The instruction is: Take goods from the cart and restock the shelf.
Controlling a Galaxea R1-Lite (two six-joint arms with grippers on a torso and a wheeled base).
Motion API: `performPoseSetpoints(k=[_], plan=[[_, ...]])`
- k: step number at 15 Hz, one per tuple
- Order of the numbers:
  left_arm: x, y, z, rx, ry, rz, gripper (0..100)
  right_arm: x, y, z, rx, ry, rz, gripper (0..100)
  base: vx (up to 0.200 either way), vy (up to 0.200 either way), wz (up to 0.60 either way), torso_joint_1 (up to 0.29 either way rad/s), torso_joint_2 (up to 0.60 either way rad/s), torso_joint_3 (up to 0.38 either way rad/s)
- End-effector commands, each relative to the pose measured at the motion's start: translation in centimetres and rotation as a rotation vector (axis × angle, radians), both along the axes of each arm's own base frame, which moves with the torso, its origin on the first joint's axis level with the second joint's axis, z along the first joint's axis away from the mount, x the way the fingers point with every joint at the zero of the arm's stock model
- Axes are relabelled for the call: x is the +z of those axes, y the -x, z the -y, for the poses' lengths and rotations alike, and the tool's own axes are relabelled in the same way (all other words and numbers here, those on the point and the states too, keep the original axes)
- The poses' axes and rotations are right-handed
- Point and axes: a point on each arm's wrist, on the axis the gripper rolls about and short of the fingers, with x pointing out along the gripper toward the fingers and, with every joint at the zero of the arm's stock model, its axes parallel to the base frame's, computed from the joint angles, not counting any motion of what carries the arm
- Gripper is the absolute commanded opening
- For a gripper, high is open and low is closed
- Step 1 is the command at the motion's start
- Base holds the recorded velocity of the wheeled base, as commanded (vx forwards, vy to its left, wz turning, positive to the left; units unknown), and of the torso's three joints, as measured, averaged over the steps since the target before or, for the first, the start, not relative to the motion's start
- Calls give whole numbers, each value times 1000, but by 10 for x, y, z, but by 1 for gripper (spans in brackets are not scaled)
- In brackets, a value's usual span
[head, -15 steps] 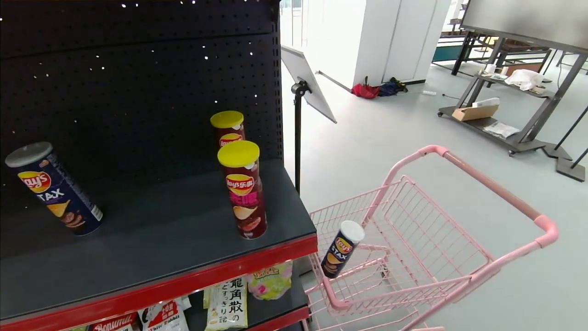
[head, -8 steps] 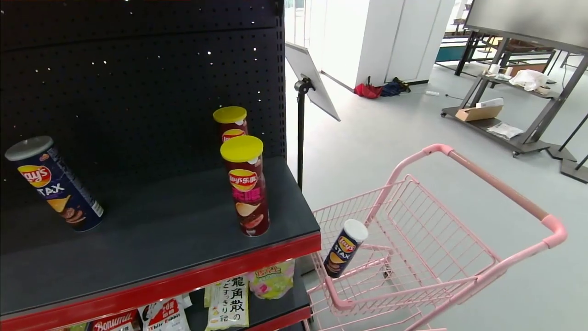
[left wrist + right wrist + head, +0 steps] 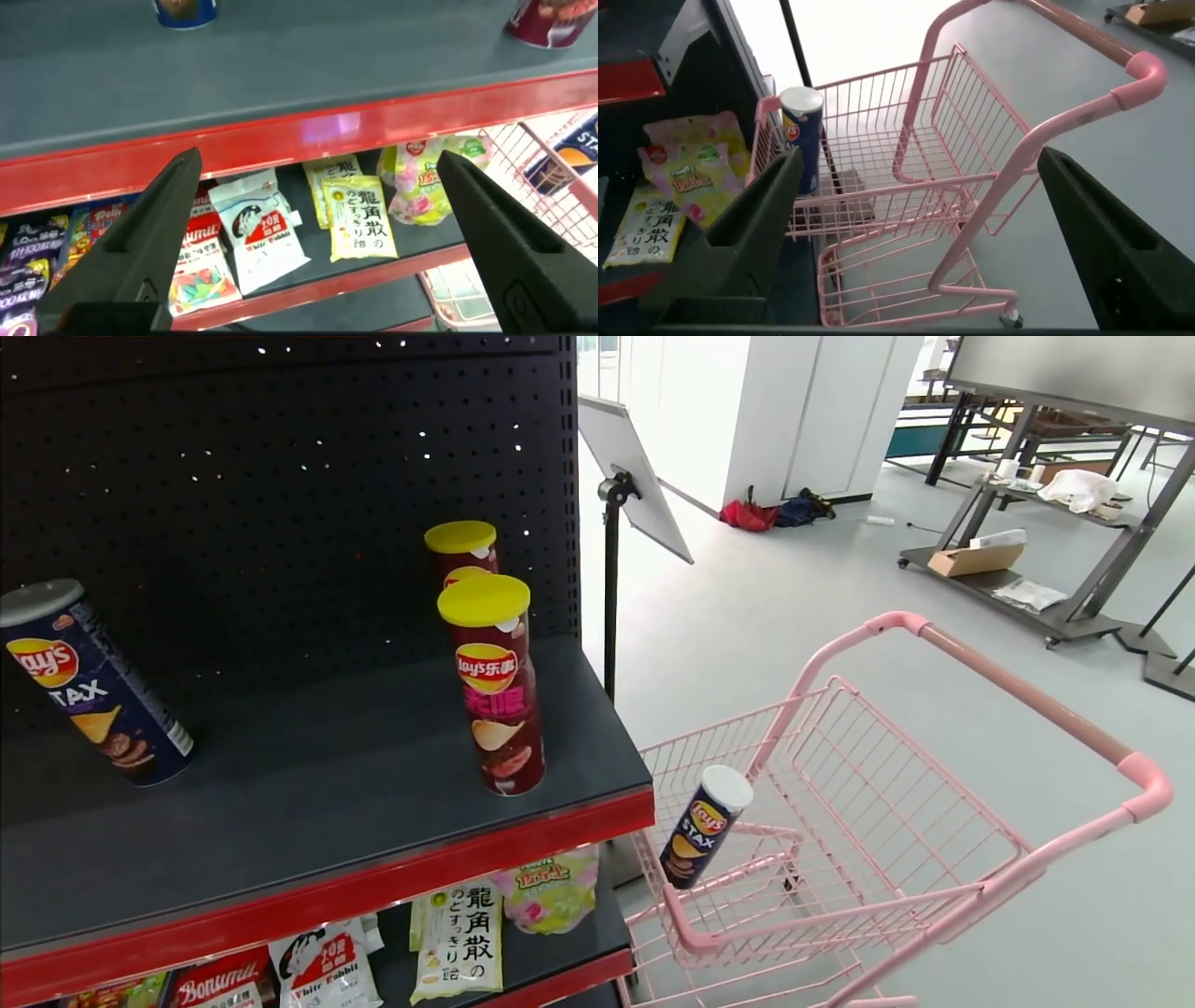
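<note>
Restocking looks partly done: two maroon yellow-lidded crisp cans [image 3: 492, 686] and a dark blue grey-lidded can [image 3: 89, 686] stand on the dark shelf board [image 3: 327, 784]. One dark blue white-lidded crisp can [image 3: 705, 826] leans in the pink wire cart [image 3: 1144, 773], apparently the last. The left gripper [image 3: 318, 161] and right gripper [image 3: 920, 159] gape wide, empty.

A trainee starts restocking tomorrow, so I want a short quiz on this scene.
1. True or false: the can in the pink cart has a yellow lid.
2. How many yellow-lidded cans stand on the top shelf?
3. The left gripper and right gripper are: A) open and empty; B) shut on cans; C) one open, one shut.
Key: 1 false; 2 two; 3 A.
</note>
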Motion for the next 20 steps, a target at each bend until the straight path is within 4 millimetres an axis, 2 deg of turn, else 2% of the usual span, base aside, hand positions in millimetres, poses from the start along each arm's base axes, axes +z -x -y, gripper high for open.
performPoseSetpoints(k=[1,14,18,19,20], plan=[[0,0,0,1,0,-1,100,0,0,0,0,0,-1,100,0,0,0,-149,339,207],[0,0,0,1,0,-1,100,0,0,0,-3,0,-1,100,0,0,0,-150,391,239],[0,0,0,1,0,-1,100,1,0,0,7,31,3,100,0,0,0,-63,182,123],[0,0,0,1,0,-1,100,83,-7,0,66,-55,51,100,0,0,0,0,0,0],[0,0,0,1,0,-1,100,168,-40,-1,71,-259,65,100,0,0,0,0,0,0]])
